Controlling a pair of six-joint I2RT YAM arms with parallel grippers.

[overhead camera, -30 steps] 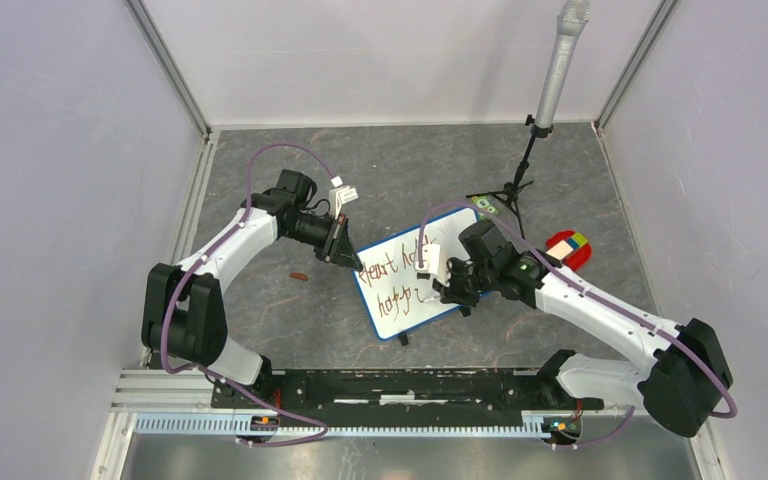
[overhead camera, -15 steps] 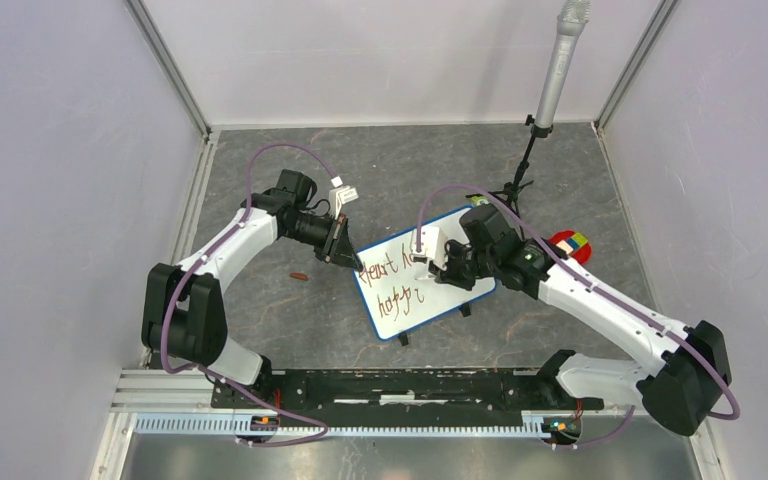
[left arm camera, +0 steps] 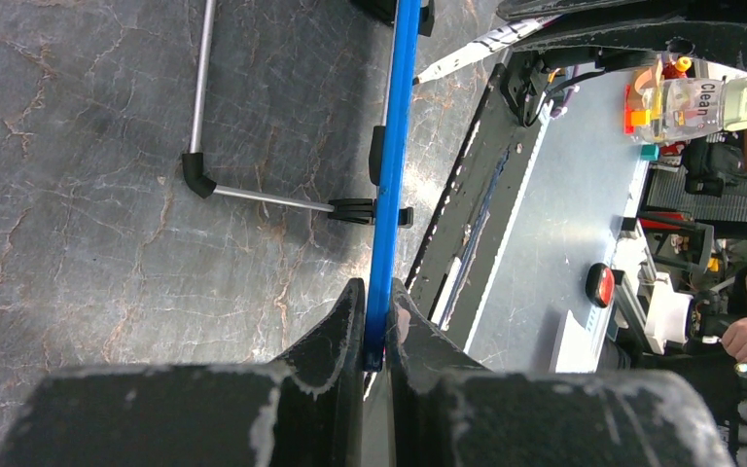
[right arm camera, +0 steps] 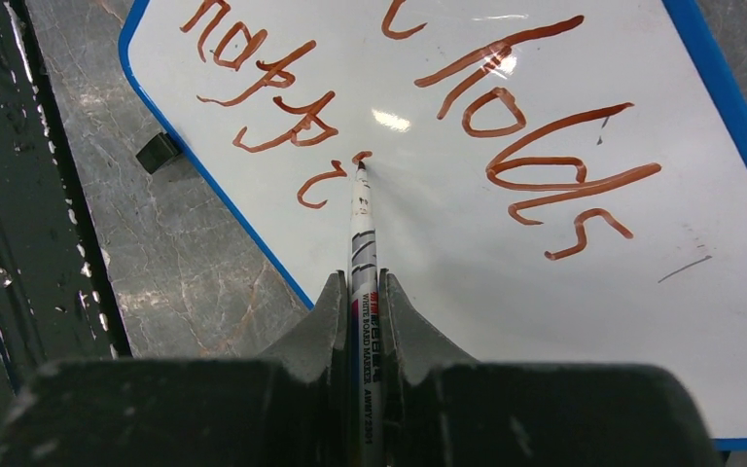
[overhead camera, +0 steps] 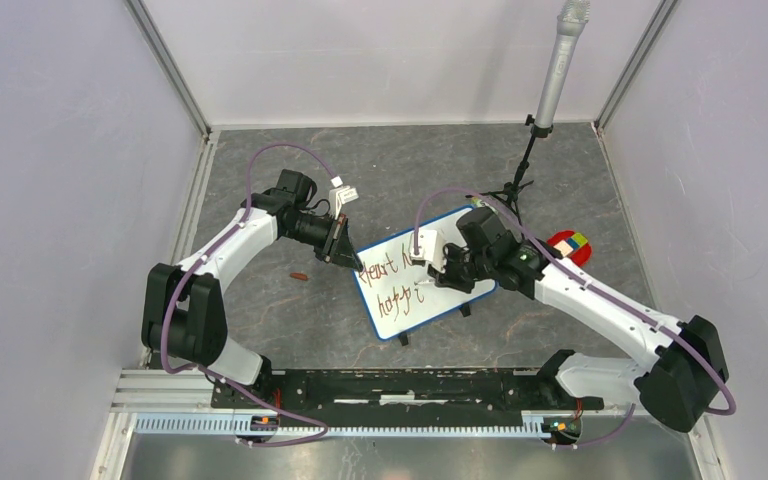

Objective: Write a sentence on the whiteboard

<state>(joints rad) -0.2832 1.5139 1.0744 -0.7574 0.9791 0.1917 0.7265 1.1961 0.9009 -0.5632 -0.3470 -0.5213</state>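
Now, left gripper [left arm camera: 376, 326]: we're pinching the whiteboard [left arm camera: 390, 146] edge.
Right gripper [right arm camera: 361, 297]: we're clamping the marker [right arm camera: 362, 229], tip on the sentence [right arm camera: 545, 175].

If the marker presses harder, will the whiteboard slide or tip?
Probably holds steady: the left gripper clamps the whiteboard edge. Released, it looks light on thin wire feet, so likely to skid. Its glossy face may let the marker slip.

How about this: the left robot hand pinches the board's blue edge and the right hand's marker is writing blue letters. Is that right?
Not quite: the letters are reddish-brown, not blue, as the right wrist view shows. The rest holds: the left gripper pinches the whiteboard by its blue edge, and the marker in the right gripper has its tip on the board.
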